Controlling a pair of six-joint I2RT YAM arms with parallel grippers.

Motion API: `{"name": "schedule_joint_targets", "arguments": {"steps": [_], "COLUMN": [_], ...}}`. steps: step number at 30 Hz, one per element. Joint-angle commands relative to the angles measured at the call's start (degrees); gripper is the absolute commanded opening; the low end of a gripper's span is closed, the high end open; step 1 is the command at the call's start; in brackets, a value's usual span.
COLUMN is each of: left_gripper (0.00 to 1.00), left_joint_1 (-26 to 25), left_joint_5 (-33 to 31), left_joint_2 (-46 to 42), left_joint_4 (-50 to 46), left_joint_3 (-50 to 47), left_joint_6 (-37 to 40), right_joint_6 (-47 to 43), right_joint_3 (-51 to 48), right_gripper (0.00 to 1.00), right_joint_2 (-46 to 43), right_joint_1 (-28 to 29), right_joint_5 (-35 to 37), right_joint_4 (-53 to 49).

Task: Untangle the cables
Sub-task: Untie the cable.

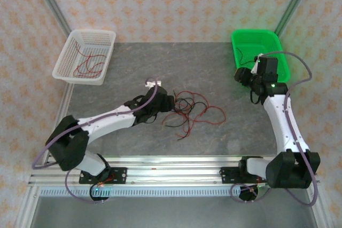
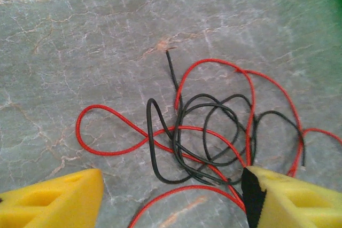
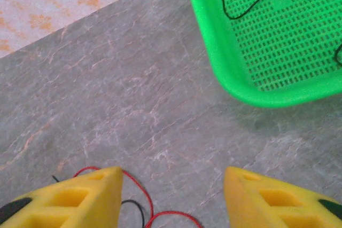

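One grey marbled counter [image 1: 133, 62] was seen carrying everything. Of the two baskets, the green basket [image 1: 259, 52] was taken as the landmark. A thin black wire was seen lying in it, and the white basket [image 1: 85, 57], well apart from it along the same far edge, was seen to hold red wires.

The right end effector [image 1: 243, 76] was held just beside the green basket's near left corner. Its yellow fingers [image 3: 80, 198] were spread about halfway and nothing was gripped. The left end effector [image 1: 168, 102] was placed well to the left of the green basket. It was also open and closed on nothing, with one finger [image 2: 291, 198] at the tangle's edge.

The cables [image 1: 189, 110] were spread on the counter between the left end effector and the green basket, with red and black loops interlaced. They were judged very light, limp and springy, so a pulled strand would likely drag the whole bundle. A free black end [image 2: 168, 53] was judged the best place to pinch.

No brand, label or legible writing was found.
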Motion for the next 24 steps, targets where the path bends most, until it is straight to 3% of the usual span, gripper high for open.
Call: {"name": "schedule_joint_targets", "arguments": {"steps": [1,12,16,18,19,24], "left_gripper": [0.67,0.48,0.34,0.17,0.03,0.00], "left_joint_1": [0.2,1.6,1.6,1.7,1.7,1.7], "left_joint_5": [-2.0,-4.7,-5.6,-6.2,-6.6,-7.2], "left_joint_2": [4.3,15.0,16.5,17.1,17.2,15.3], "left_joint_4": [-3.4,-3.7,-3.5,-3.4,-3.5,-4.8], "left_joint_3": [3.7,9.7,11.1,11.7,12.1,15.5], "left_joint_6": [0.2,2.0,3.0,3.6,3.7,6.2], "right_joint_6": [1.8,4.8,6.5,7.9,8.7,14.5], "right_joint_3": [-2.5,-7.5,-9.2,-10.2,-10.9,-16.2], "right_gripper": [0.48,0.39,0.36,0.36,0.35,0.35], "right_joint_2": [-3.3,-6.3,-6.4,-6.4,-6.3,-5.9], "right_joint_1": [1.5,7.3,10.8,12.9,14.1,18.8], "right_joint_5": [-0.9,0.3,0.9,1.1,0.8,-3.1], "right_joint_4": [2.2,3.1,4.2,5.2,6.0,13.1]}}
